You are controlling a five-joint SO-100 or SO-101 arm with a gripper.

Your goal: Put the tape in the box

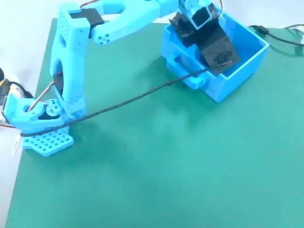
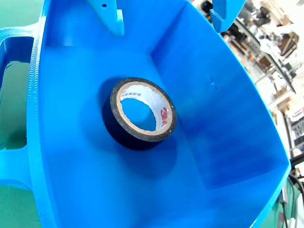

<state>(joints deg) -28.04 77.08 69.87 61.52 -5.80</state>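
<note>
One arm [image 1: 76,57] reaches over the box [image 2: 223,142], pincer [image 2: 166,16] spread above the tape [image 2: 124,134].

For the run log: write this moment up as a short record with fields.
tape: black roll lying flat on the box floor, free of the fingers
box: blue bin on the green mat, handle side facing the arm base
gripper: open, above the tape, inside the box
cable: black lead running from the arm base to the wrist
task state: tape in box
</note>
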